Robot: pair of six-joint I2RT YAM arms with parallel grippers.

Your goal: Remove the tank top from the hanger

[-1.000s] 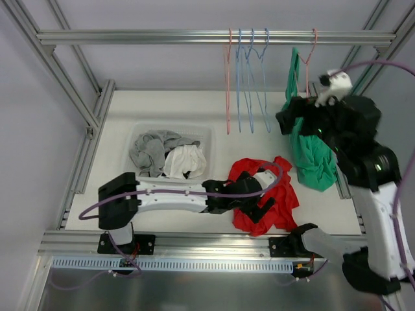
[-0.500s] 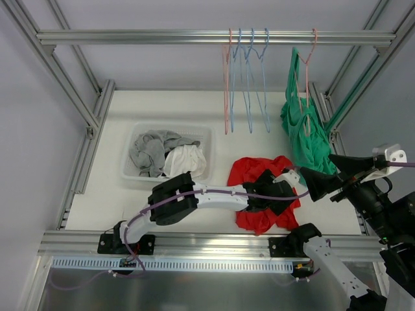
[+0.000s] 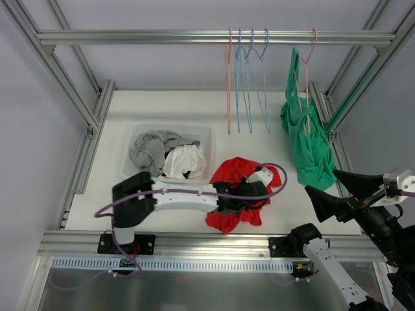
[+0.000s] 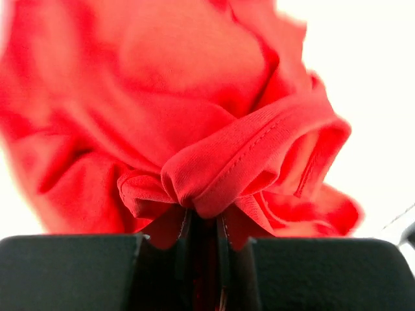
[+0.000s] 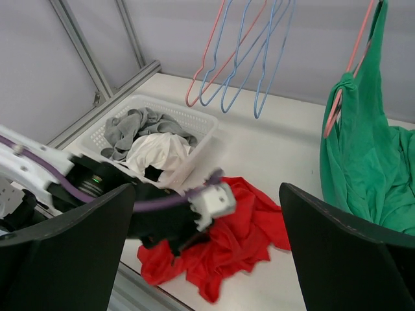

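Note:
A green tank top (image 3: 305,136) hangs on a pink hanger (image 3: 310,45) at the right end of the rail; in the right wrist view the tank top (image 5: 369,155) fills the right side. On the table lies a bunched red garment (image 3: 233,194). My left gripper (image 3: 235,202) is shut on a fold of it, and the left wrist view shows the red cloth (image 4: 220,129) pinched between the jaws of that gripper (image 4: 204,223). My right gripper (image 3: 337,190) hovers open and empty at the near right, below the tank top, its jaws wide apart (image 5: 207,188).
A white basket (image 3: 139,133) with grey and white clothes stands at the left of the table. Several empty blue and pink hangers (image 3: 249,84) hang on the rail's middle. Aluminium frame posts (image 3: 337,97) border the right side.
My left gripper has shut on the red garment and pulled it left, bunching it. The right arm swung down from the tank top to the near right corner.

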